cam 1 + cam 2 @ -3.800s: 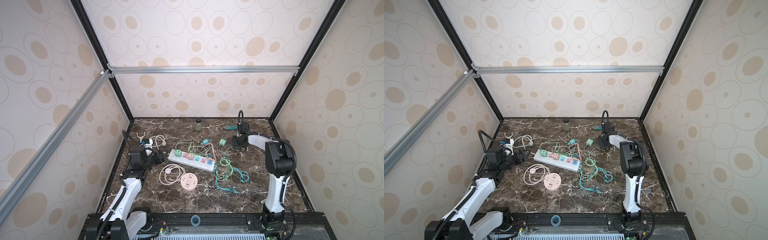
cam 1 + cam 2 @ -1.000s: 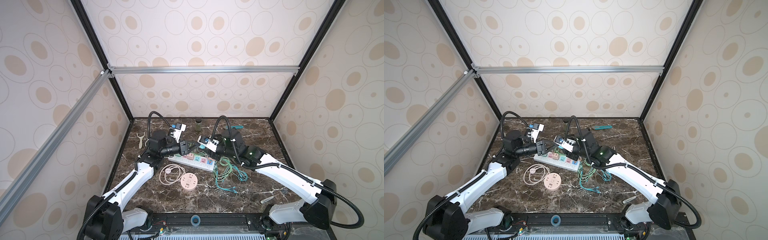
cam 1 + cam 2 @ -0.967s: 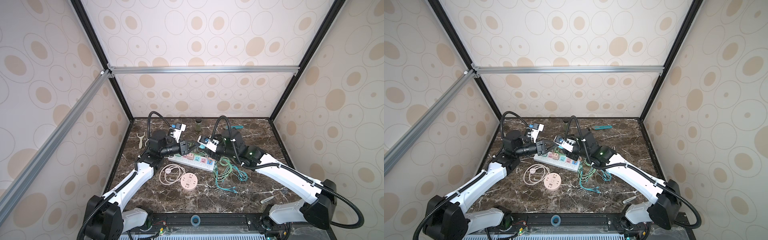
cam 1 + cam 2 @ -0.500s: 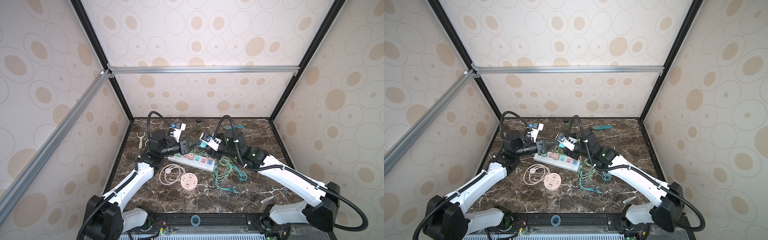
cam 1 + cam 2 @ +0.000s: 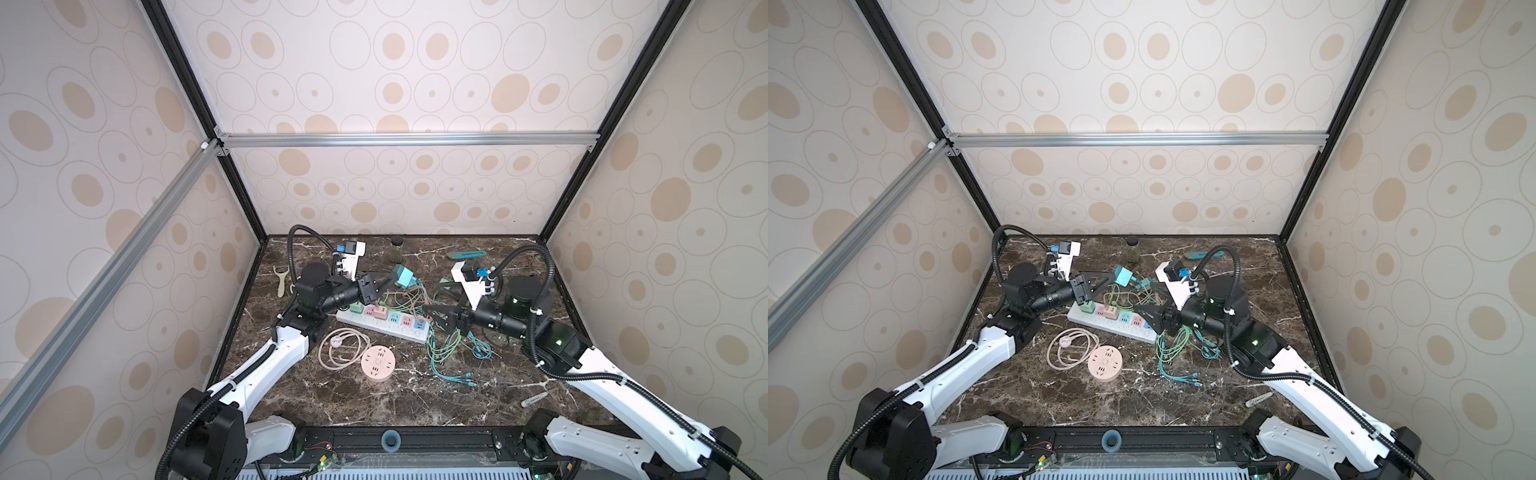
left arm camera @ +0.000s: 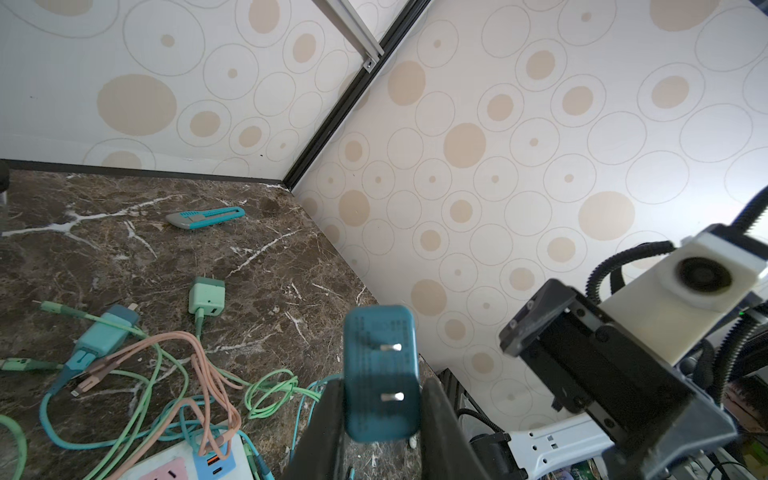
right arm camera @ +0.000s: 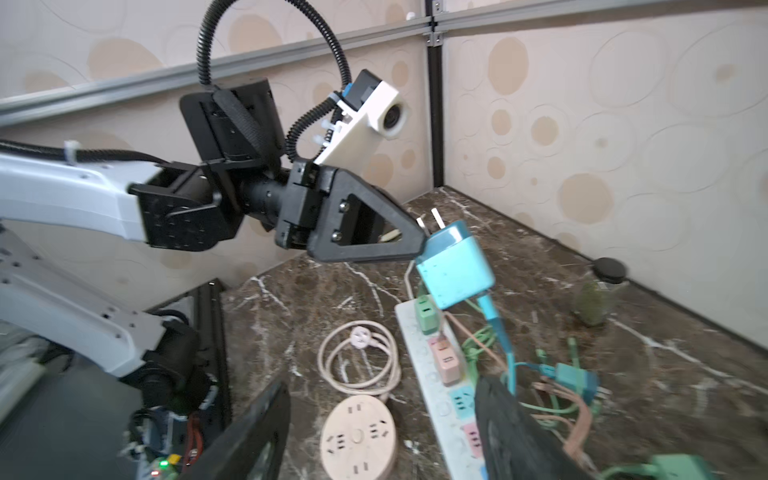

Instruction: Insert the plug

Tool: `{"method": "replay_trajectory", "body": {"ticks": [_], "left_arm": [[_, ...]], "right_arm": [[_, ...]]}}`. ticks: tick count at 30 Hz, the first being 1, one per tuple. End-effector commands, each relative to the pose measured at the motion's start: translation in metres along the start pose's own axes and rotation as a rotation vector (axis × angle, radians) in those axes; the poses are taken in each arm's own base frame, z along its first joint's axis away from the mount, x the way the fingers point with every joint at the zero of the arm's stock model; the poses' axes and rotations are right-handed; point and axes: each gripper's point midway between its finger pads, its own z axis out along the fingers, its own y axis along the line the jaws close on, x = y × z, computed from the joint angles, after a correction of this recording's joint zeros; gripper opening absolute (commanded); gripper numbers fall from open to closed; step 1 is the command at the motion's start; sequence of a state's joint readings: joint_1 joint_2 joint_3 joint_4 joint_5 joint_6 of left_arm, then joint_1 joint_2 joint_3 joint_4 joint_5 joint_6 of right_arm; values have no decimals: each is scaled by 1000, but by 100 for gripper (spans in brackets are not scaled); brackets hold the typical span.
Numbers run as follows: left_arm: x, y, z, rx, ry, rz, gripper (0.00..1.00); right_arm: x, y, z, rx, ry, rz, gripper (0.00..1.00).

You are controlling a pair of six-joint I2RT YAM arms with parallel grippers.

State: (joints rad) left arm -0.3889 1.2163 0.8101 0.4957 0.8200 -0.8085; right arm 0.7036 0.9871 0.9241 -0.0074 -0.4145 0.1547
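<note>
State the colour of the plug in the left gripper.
Teal plug; the right wrist view shows it best.

**Clearance over the table [image 5: 415, 399].** The left sockets of the power strip [image 5: 386, 330] were filled by a green adapter [image 5: 355, 308] and a pink adapter [image 5: 376, 311]. The sockets to their right stood unplugged. The cable tangle [image 5: 446, 349] crowded the strip's right end, where the right gripper [image 5: 429, 319] hovered, jaws apart. The round socket [image 5: 377, 365] and coiled cord [image 5: 336, 341] lay just in front. Marble nearer the front edge was bare but for a small pale tool at the right.

The plug [image 6: 380, 374] is teal; the power strip [image 5: 386, 330] white; the table [image 5: 415, 399] dark brown, white-veined; the walls [image 5: 395, 191] beige-spotted.
</note>
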Motion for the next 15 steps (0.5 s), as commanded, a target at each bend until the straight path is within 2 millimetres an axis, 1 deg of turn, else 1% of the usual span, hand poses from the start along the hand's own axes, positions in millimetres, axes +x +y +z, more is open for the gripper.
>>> {"method": "replay_trajectory", "body": {"ticks": [1,4,8,11,15], "left_arm": [[-27,-30,-6,80,-101,78,0],[-31,-41,-11,106,-127,105,0],[-38,-56,-22,125,-177,152,0],[-41,-64,-28,128,-196,179,0],[-39,-66,-30,130,-189,178,0]], "right_arm": [[-11,24,15,-217,-92,194,72],[-16,24,29,-283,-157,260,75],[-25,23,42,-331,-190,299,75],[-33,22,45,-352,-234,304,75],[-43,21,47,-360,-272,301,76]]}}
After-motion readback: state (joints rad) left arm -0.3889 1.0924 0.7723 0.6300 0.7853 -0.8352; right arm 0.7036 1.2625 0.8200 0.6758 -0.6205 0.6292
